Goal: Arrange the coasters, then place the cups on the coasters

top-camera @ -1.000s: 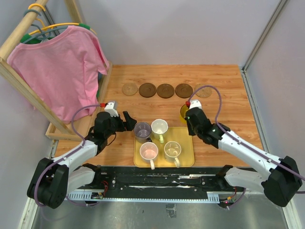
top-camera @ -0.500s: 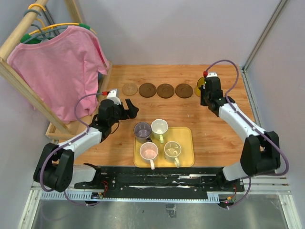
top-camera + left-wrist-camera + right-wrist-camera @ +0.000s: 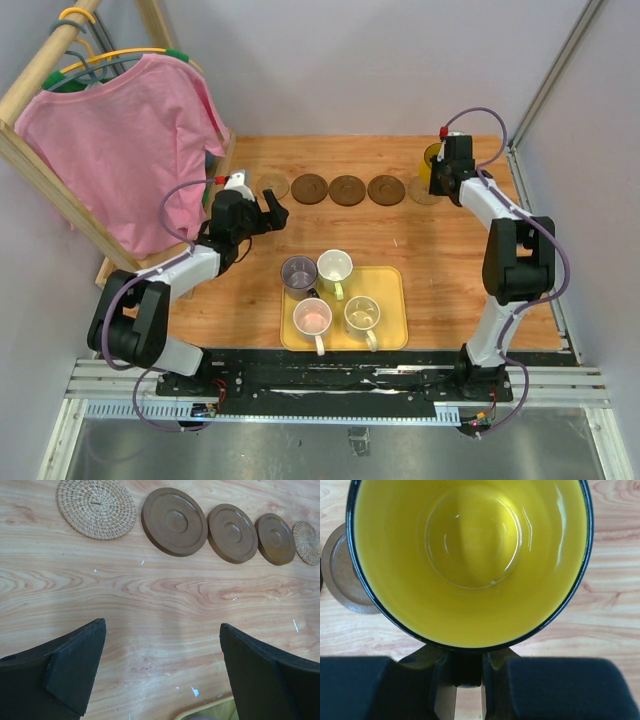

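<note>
Yellow cup is pinched by its handle in your right claw; woven coaster seems just beneath it; left claw gapes wide, empty.

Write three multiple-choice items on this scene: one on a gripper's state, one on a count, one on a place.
1. The left gripper is: A. open and empty; B. shut tight; C. out of view.
2. How many coasters lie in the far row? A. three; B. five; C. seven.
3. The yellow cup is: A. on the tray; B. held at the row's right end; C. lying upside down.

Answers:
1 A: its jaws stand wide apart with nothing between them.
2 B: two woven and three brown discs show in the left wrist view.
3 B: the right gripper clamps its handle there, away from the tray.
</note>
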You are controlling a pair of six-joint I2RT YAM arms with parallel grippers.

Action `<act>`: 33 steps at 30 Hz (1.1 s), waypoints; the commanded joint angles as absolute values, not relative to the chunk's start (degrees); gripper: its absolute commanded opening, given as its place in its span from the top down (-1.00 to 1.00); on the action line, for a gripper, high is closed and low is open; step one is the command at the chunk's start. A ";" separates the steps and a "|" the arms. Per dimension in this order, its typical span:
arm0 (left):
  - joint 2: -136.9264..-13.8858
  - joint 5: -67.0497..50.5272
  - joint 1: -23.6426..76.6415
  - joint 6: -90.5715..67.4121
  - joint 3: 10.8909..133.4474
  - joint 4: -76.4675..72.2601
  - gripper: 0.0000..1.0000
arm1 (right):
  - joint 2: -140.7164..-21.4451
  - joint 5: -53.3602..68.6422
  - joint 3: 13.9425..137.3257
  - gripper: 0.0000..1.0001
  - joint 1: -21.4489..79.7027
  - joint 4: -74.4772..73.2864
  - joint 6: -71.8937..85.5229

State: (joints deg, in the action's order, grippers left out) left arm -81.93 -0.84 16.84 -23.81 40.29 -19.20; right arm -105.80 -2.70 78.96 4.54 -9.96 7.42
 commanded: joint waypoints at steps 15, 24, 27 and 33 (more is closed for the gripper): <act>-84.26 -0.89 16.61 -23.87 42.18 -19.52 -0.99 | -113.20 3.24 87.18 0.99 1.58 -9.23 5.08; -84.39 -1.36 16.61 -24.02 41.93 -19.69 -0.99 | -116.18 3.62 88.17 0.99 1.58 -11.45 4.13; -84.48 -1.36 16.61 -24.01 41.95 -19.71 -0.99 | -117.02 3.78 88.88 0.98 1.58 -11.92 4.04; -84.77 -1.31 16.61 -24.16 41.75 -19.94 -0.99 | -117.75 3.78 89.62 0.99 1.66 -12.12 4.13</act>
